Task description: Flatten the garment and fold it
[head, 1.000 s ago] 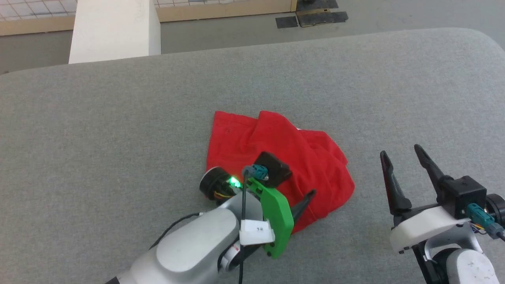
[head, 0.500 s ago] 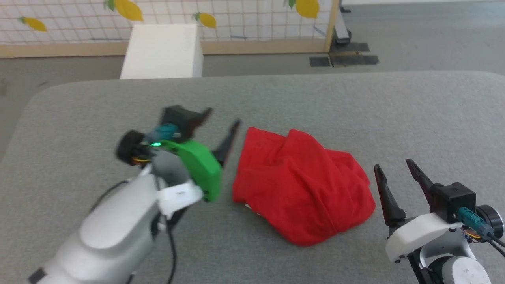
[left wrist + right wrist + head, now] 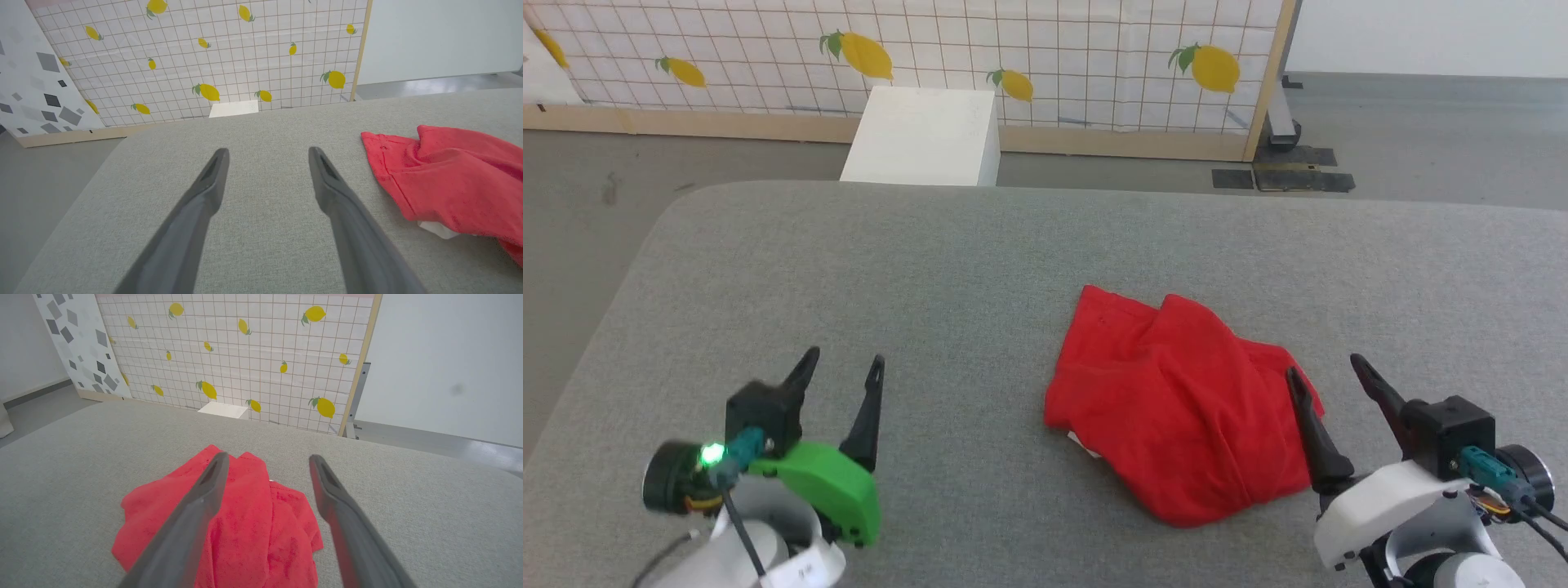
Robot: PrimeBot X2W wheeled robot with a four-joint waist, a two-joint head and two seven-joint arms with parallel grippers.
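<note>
The red garment lies bunched in a folded heap on the grey padded table, right of centre. A small bit of white cloth peeks out under its near left edge; no lettering shows. In the left wrist view the garment is off to the right, and in the right wrist view the garment lies just ahead, partly behind the fingers. My left gripper is open over bare table, well left of the garment. My right gripper is open at the garment's right edge, holding nothing.
A white box stands on the floor beyond the table's far edge, in front of a lemon-patterned grid screen. The table's left edge curves away near my left arm.
My left gripper has come off the garment and swung back to the left, ending open over bare table. The head camera has tilted up, showing more floor and screen. The garment lies where it was.
</note>
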